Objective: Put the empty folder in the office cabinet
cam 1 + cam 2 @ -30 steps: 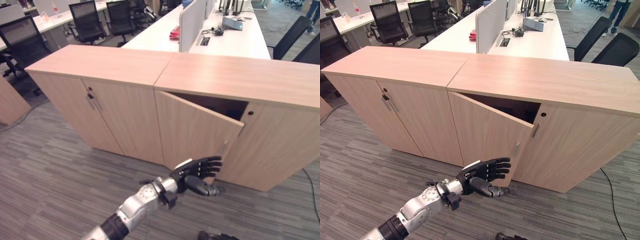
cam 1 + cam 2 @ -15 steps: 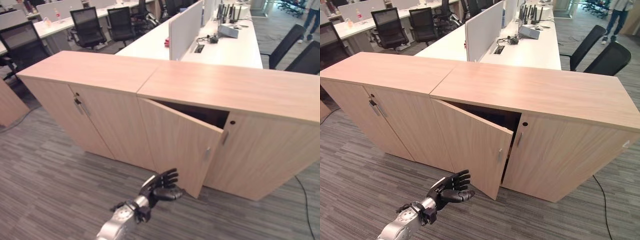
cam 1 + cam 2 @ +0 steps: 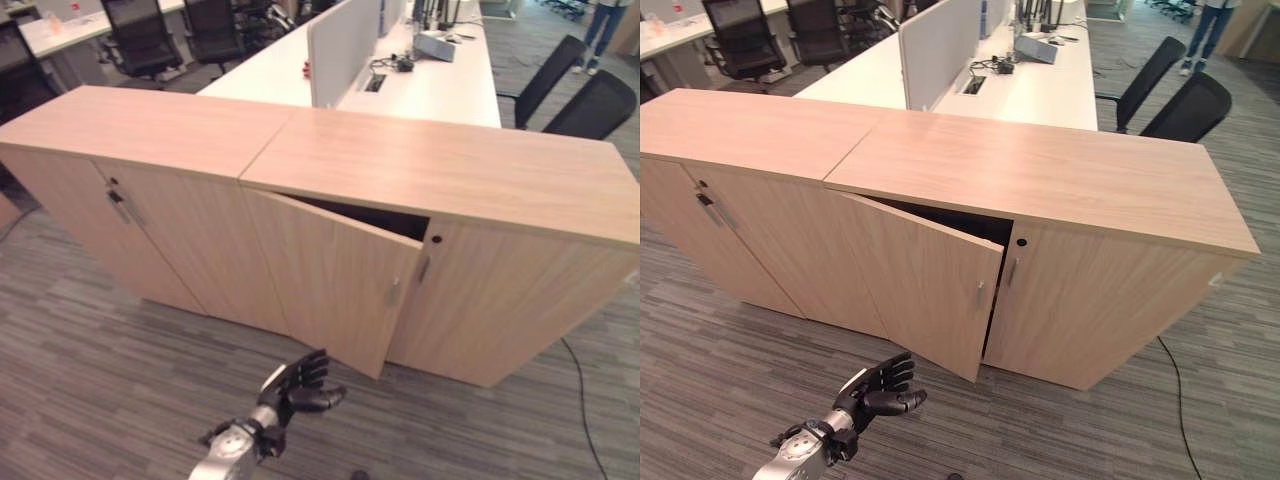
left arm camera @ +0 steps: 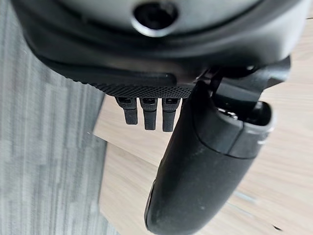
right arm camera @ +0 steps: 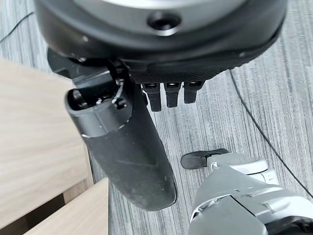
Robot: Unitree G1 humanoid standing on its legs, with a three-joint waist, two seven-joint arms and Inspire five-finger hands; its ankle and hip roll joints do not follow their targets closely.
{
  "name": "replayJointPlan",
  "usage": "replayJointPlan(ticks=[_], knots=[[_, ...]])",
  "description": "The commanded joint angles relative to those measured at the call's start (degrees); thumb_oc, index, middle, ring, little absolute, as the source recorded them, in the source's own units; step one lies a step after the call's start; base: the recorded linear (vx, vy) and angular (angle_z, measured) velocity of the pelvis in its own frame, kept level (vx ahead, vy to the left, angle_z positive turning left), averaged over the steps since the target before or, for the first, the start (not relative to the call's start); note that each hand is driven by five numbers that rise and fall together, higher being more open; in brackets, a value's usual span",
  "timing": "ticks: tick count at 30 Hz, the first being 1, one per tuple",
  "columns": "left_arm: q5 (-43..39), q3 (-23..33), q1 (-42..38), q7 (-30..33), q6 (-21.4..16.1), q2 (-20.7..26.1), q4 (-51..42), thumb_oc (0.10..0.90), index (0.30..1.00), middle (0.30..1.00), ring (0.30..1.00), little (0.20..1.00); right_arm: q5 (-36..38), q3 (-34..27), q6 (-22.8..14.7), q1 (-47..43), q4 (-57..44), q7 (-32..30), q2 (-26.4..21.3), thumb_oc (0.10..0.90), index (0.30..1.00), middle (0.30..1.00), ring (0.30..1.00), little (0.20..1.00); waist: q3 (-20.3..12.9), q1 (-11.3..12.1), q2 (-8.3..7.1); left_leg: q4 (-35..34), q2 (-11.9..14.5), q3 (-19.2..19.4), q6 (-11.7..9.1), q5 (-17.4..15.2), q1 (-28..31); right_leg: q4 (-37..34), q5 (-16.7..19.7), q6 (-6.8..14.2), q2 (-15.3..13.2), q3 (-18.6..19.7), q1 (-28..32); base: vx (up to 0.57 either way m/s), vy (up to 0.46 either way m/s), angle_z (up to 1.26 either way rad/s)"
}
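Cabinet door (image 3: 335, 275) stands ajar just beyond the empty left hand (image 3: 298, 383), fingers loosely spread.

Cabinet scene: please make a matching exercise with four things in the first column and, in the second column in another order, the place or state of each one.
Things:
1. cabinet door
2. left hand
3. white divider panel
4. black office chair

Places or states:
A. standing upright on the white desk behind the cabinets
B. partly swung open
C. behind the cabinet, at its right end
D. open, low over the carpet in front of the door

Pairs: 1-B, 2-D, 3-A, 4-C
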Motion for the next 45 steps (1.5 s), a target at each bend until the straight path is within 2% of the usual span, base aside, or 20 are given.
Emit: replayJointPlan(ticks=[1,4,5,7,9,10,11,12,13,14,16,18,20,24,29,33,34,35,39,45], knots=[[-0.93,3.69,-1.95,0.45,-7.36,-0.83,-3.28,0.800,0.900,0.900,0.900,0.900,0.76,0.01,-0.90,-2.03,0.95,-0.25,0.07,0.800,0.900,0.900,0.900,0.900,-1.75,1.16,0.15,-2.11,-1.21,0.76,2.45,-5.32,2.44,0.34,-4.30,9.06,-0.77,0.35,0.96,0.06,0.125,-0.11],[-4.30,3.21,-3.02,-0.92,-7.57,-0.92,-0.18,0.800,0.900,0.900,0.900,0.900,0.59,0.00,-0.88,-1.93,1.13,0.43,0.48,0.800,0.900,0.900,0.900,0.900,-2.75,0.19,0.99,-8.57,-0.91,1.70,2.81,-3.38,4.74,0.34,-4.14,9.48,-1.16,0.65,0.37,0.05,0.144,-0.14],[-6.22,3.25,-4.20,-0.97,-7.80,-1.38,3.85,0.800,0.900,0.900,0.900,0.900,0.64,0.19,-0.87,-2.20,1.19,0.56,0.66,0.800,0.900,0.900,0.900,0.900,-3.20,-0.26,1.48,-11.74,-0.84,1.66,3.03,-2.14,5.59,0.34,-4.03,9.70,-1.21,1.21,-0.03,0.03,0.107,-0.37],[-6.22,3.24,-4.25,-0.98,-7.84,-1.39,3.92,0.800,0.900,0.900,0.900,0.900,0.64,0.18,-0.87,-2.22,1.19,0.56,0.65,0.800,0.900,0.900,0.900,0.900,-3.18,-0.22,1.49,-11.94,-0.83,1.69,3.03,-2.04,5.70,0.34,-4.03,9.70,-1.21,1.24,-0.02,0.02,0.070,-0.34],[-7.22,3.08,-6.99,-0.97,-8.51,-2.78,13.46,0.800,0.900,0.900,0.900,0.900,1.22,0.77,-1.14,-2.37,1.30,0.96,1.52,0.800,0.900,0.900,0.900,0.900,-4.27,-0.85,2.04,-16.10,-0.71,2.42,3.20,-0.47,7.38,0.34,-4.14,10.08,-1.10,1.67,-0.29,0.07,0.121,-0.11],[-5.83,3.21,-8.76,-0.75,-8.31,-4.20,24.04,0.800,0.900,0.900,0.900,0.900,1.46,1.10,-1.07,-2.53,1.78,0.95,1.74,0.800,0.900,0.900,0.900,0.900,-5.11,-1.30,2.07,-16.10,-0.66,2.98,3.29,-0.72,7.52,0.34,-4.44,10.19,-1.12,1.88,-0.21,0.06,0.082,-0.11],[-5.83,3.21,-8.84,-0.77,-8.38,-4.24,24.15,0.800,0.900,0.900,0.900,0.900,1.46,1.09,-1.07,-2.55,1.79,0.95,1.72,0.800,0.900,0.900,0.900,0.900,-5.08,-1.28,2.08,-16.10,-0.66,3.00,3.29,-0.73,7.53,0.34,-4.44,10.19,-1.12,1.90,-0.20,0.06,0.062,-0.11],[-5.05,3.35,-9.48,-0.35,-8.47,-4.61,28.18,0.800,0.900,0.900,0.900,0.900,1.49,1.15,-1.15,-2.42,1.95,0.94,1.77,0.800,0.900,0.900,0.900,0.900,-5.37,-1.40,2.02,-16.10,-0.62,3.18,3.31,-0.82,7.66,0.34,-4.51,10.23,-1.12,1.98,-0.11,0.07,0.049,-0.18],[-0.08,3.94,-11.09,1.79,-8.92,-5.36,39.88,0.800,0.900,0.900,0.900,0.900,1.38,1.64,-1.30,-2.32,2.21,0.72,2.05,0.800,0.900,0.900,0.900,0.900,-5.99,-1.59,1.75,-16.10,-0.68,3.53,3.48,-0.96,8.05,0.34,-4.52,10.31,-1.18,2.22,0.13,0.07,0.049,-0.14],[-0.08,3.94,-11.16,1.78,-8.98,-5.38,39.97,0.800,0.900,0.900,0.900,0.900,1.38,1.63,-1.31,-2.34,2.21,0.72,2.04,0.800,0.900,0.900,0.900,0.900,-5.95,-1.58,1.76,-16.10,-0.68,3.54,3.48,-0.97,8.08,0.34,-4.53,10.31,-1.18,2.23,0.15,0.07,0.054,-0.14],[7.65,3.43,-12.31,4.26,-8.87,-5.52,50.88,0.800,0.900,0.900,0.900,0.900,0.33,2.58,-1.67,-2.48,2.35,0.25,1.81,0.800,0.900,0.900,0.900,0.900,-6.40,-1.69,1.51,-16.10,-0.80,3.70,3.60,-1.06,8.22,0.34,-4.42,10.33,-1.23,2.49,0.25,0.04,0.047,-0.06],[16.05,2.83,-11.02,5.69,-8.48,-4.54,56.79,0.800,0.900,0.900,0.900,0.900,-3.42,5.08,-2.22,-2.09,1.80,-0.14,1.17,0.800,0.900,0.900,0.900,0.900,-6.82,-1.60,1.39,-16.10,-0.83,4.16,3.74,-1.36,8.41,0.34,-4.31,10.51,-1.45,2.74,0.31,0.07,0.075,0.00],[16.49,3.08,-9.08,4.66,-9.38,-3.65,55.75,0.800,0.900,0.900,0.900,0.900,-5.84,7.31,-2.63,-1.14,0.54,0.19,1.14,0.800,0.900,0.900,0.900,0.900,-6.47,-1.49,1.54,-16.10,-0.91,4.41,3.90,-1.25,7.96,0.34,-3.79,10.73,-1.63,2.84,-0.35,0.02,0.063,0.02],[16.74,4.62,-7.74,5.95,-9.14,-3.05,57.15,0.800,0.900,0.900,0.900,0.900,-6.29,6.92,-2.61,-0.63,1.02,-0.08,1.04,0.800,0.900,0.900,0.900,0.900,-6.26,-1.37,1.64,-16.10,-1.12,4.49,4.17,-1.19,7.59,0.34,-3.42,10.86,-1.81,2.73,-0.76,-0.02,0.045,-0.02],[9.22,10.32,-6.54,4.49,-7.88,-4.71,59.64,0.800,0.900,0.900,0.900,0.900,-6.90,6.53,-2.22,-0.49,1.16,0.01,0.84,0.800,0.900,0.900,0.900,0.900,-6.83,-1.09,1.62,-16.10,-1.28,4.48,4.36,-1.48,7.99,0.34,-3.74,10.99,-1.96,2.56,-0.32,0.00,0.000,0.00],[15.20,3.33,-8.57,6.01,-9.76,-5.55,55.72,0.800,0.900,0.900,0.900,0.900,-7.51,8.13,-2.33,-0.71,0.42,-0.76,1.95,0.800,0.900,0.900,0.900,0.900,-7.14,-1.51,1.81,-16.10,-1.23,4.67,4.45,-1.67,8.12,0.34,-3.67,11.03,-2.02,3.01,-0.40,0.00,0.007,0.02],[15.20,3.32,-8.57,6.01,-9.76,-5.56,55.72,0.800,0.900,0.900,0.900,0.900,-7.52,8.12,-2.33,-0.70,0.41,-0.76,1.95,0.800,0.900,0.900,0.900,0.900,-7.13,-1.49,1.81,-16.10,-1.23,4.68,4.45,-1.68,8.14,0.34,-3.68,11.03,-2.02,3.02,-0.39,-0.04,0.018,-0.03],[20.05,-2.26,-10.45,6.64,-10.78,-5.22,51.61,0.800,0.900,0.900,0.900,0.900,-7.96,9.17,-2.66,-0.46,-0.12,-1.06,2.25,0.800,0.900,0.900,0.900,0.900,-7.11,-2.15,2.08,-16.10,-1.19,4.92,4.50,-1.86,8.16,0.34,-3.53,11.18,-2.05,3.43,-0.55,-0.03,0.015,-0.05],[22.68,-5.43,-12.29,6.82,-10.99,-4.62,49.66,0.800,0.900,0.900,0.900,0.900,-8.75,9.95,-2.89,-0.69,-0.44,-1.24,1.83,0.800,0.900,0.900,0.900,0.900,-7.18,-2.86,2.46,-16.10,-1.12,5.41,4.51,-2.12,8.18,0.34,-3.53,11.27,-2.00,3.88,-0.76,-0.03,0.018,-0.07],[21.45,-4.59,-13.04,7.33,-10.84,-4.95,50.48,0.800,0.900,0.900,0.900,0.900,-8.62,9.52,-2.80,-1.10,0.28,-1.60,1.34,0.800,0.900,0.900,0.900,0.900,-7.85,-3.25,2.68,-16.10,-1.00,5.87,4.54,-2.43,8.51,0.34,-3.59,11.20,-1.98,4.27,-0.62,0.00,0.010,-0.10]])
